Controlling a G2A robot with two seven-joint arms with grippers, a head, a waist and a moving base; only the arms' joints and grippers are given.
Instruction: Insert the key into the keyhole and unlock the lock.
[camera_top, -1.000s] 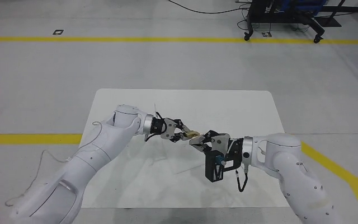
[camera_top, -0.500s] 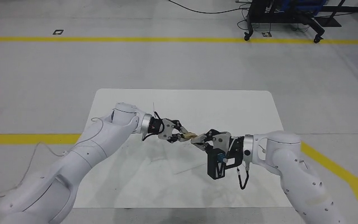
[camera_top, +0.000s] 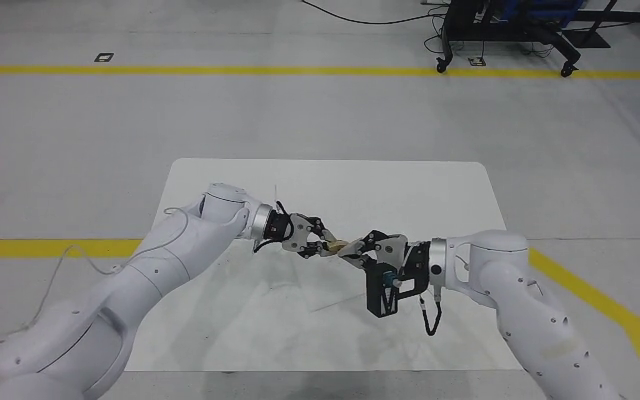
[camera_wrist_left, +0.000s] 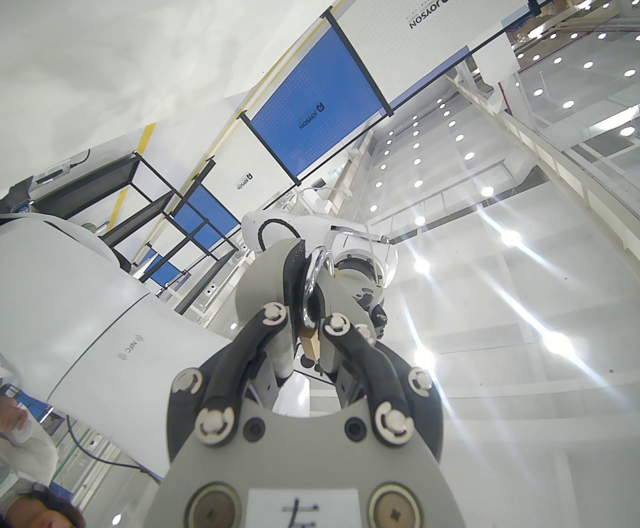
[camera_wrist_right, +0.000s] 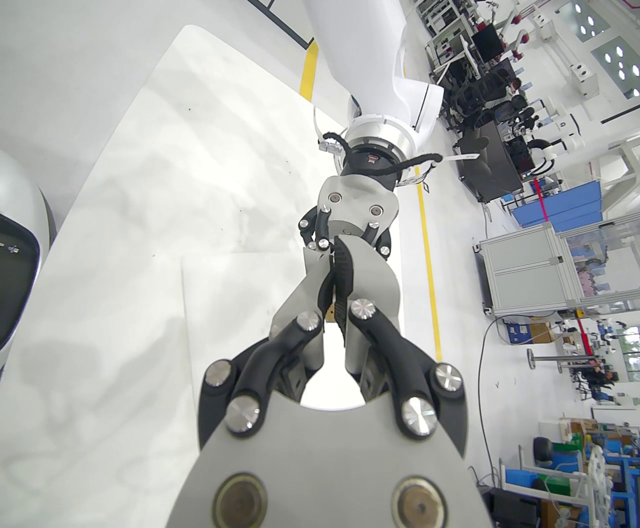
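Above the middle of the white table (camera_top: 230, 330), my two grippers meet tip to tip. The left gripper (camera_top: 325, 243) is shut on the small brass padlock (camera_top: 341, 243). In the left wrist view its silver shackle (camera_wrist_left: 312, 277) and brass body (camera_wrist_left: 310, 345) sit between the fingers of the left gripper (camera_wrist_left: 312, 270). The right gripper (camera_top: 353, 248) faces it from the other side, with its jaws closed on the key. In the right wrist view the pads of the right gripper (camera_wrist_right: 332, 272) hide almost all of the key; a small brass bit (camera_wrist_right: 330, 315) shows between them.
The table's far edge (camera_top: 330, 162) and its bare top lie all around the grippers. A black cable (camera_top: 430, 320) hangs from the right wrist. Yellow floor lines (camera_top: 200, 70) and a black wheeled frame (camera_top: 500, 40) are far behind the table.
Both grippers stay joined at the padlock. The right wrist has edged slightly toward the left gripper, and the left arm has shifted its elbow lower.
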